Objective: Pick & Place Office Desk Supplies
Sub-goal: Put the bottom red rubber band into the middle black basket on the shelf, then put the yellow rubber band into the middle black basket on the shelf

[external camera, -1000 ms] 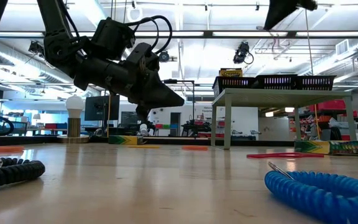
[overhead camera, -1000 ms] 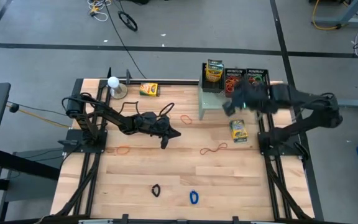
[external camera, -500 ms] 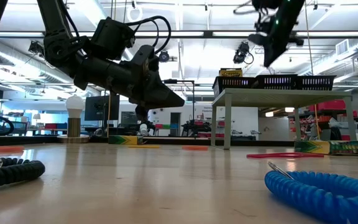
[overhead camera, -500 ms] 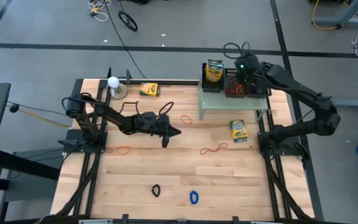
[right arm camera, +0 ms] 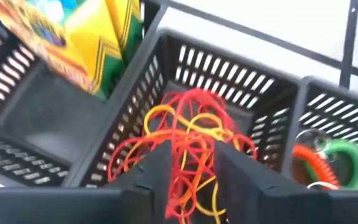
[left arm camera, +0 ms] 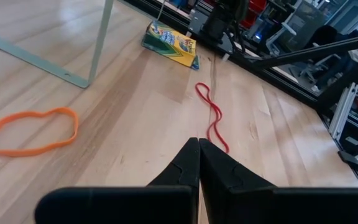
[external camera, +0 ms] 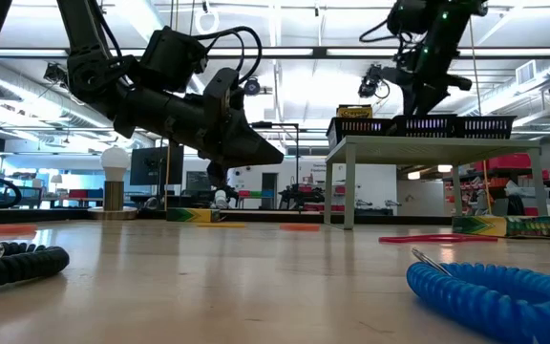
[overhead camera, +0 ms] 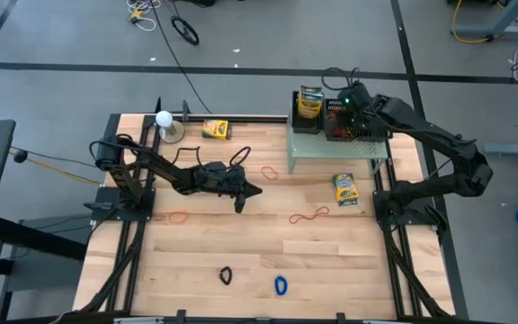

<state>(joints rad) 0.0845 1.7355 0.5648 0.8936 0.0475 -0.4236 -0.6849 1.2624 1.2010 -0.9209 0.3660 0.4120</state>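
Over middle tray (right arm camera: 241, 81) on shelf (overhead camera: 317, 144): right gripper (right arm camera: 185, 158) parted, red band (right arm camera: 188, 134) between fingers, band pile directly below. Left gripper (left arm camera: 199, 163) pinched closed, empty, mid-table; red band (left arm camera: 211, 115) dead ahead, long axis in line with fingers. Left arm nearer it.

Grey floor (overhead camera: 268, 36), seemingly taped lines.

1. a shelf (overhead camera: 335, 144) stands at the table's (overhead camera: 196, 252) far right corner.
2. three mesh trays (overhead camera: 367, 112) sit side by side on the shelf.
3. one crayon box (overhead camera: 310, 102) stands in the left tray.
4. a bunch of rubber bands (right arm camera: 188, 140) lies in the middle tray.
5. another crayon box (overhead camera: 345, 188) lies on the table just in front of the shelf.
6. a third crayon box (overhead camera: 215, 130) lies by the far edge, near a ball on a stand (overhead camera: 165, 123).
7. two coiled loops (overhead camera: 280, 285) lie near the front edge.
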